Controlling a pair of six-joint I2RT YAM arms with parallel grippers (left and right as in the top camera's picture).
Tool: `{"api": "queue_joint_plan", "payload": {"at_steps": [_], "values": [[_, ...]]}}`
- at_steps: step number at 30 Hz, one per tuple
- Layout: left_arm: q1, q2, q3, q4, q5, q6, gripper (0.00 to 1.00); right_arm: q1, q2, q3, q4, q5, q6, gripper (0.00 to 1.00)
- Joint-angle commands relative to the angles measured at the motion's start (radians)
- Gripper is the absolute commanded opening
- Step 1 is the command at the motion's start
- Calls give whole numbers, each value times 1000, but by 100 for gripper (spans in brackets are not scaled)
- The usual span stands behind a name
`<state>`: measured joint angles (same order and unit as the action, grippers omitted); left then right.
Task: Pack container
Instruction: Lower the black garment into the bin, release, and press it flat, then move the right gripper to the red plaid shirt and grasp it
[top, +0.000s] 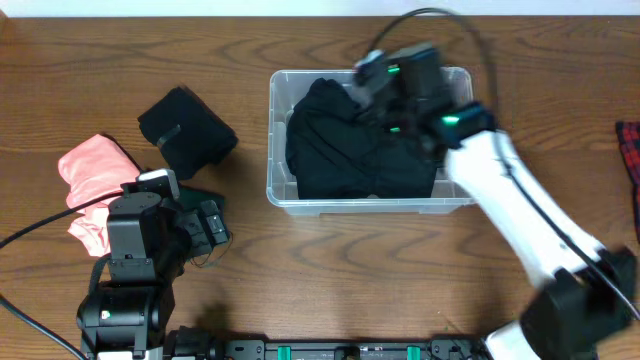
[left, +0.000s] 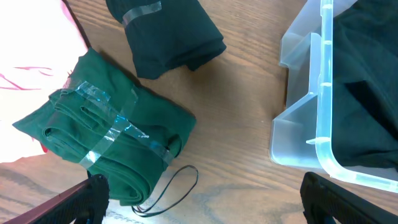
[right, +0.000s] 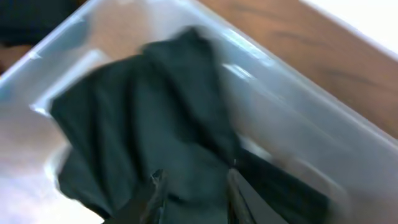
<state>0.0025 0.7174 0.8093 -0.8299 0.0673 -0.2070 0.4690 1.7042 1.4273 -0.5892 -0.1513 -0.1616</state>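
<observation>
The clear container stands at the table's middle with a black garment lying loosely inside. My right gripper hovers over its back edge. In the blurred right wrist view its fingers are apart just above the black garment, inside the container. My left gripper is open and empty at the lower left. In the left wrist view its fingers spread wide near a taped, folded green garment. The container's corner shows at the right.
A folded black garment lies left of the container. A pink garment lies at the far left. A thin black cord loop lies by the green garment. A red plaid cloth shows at the right edge.
</observation>
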Motion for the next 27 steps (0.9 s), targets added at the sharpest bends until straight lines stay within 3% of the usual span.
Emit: {"api": "queue_joint_plan", "payload": {"at_steps": [1,9,15,17,19,21,27], "values": [[1,0,14,0,-9,-5,98,71,132,-10,54,-45,-4,32],[1,0,14,0,-9,-5,98,117,370,-10,82,66,79,37],[1,0,14,0,-9,-5,98,116,209,25,28,232,79,43],[1,0,14,0,-9,-5,98,108,108,30,25,338,79,51],[1,0,14,0,-9,-5,98,81,1,30,29,440,80,74],[1,0,14,0,-9,-5,98,18,-92,29,24,486,79,88],[1,0,14,0,-9,-5,98,-303,-159,27,-117,487,79,92]]}}
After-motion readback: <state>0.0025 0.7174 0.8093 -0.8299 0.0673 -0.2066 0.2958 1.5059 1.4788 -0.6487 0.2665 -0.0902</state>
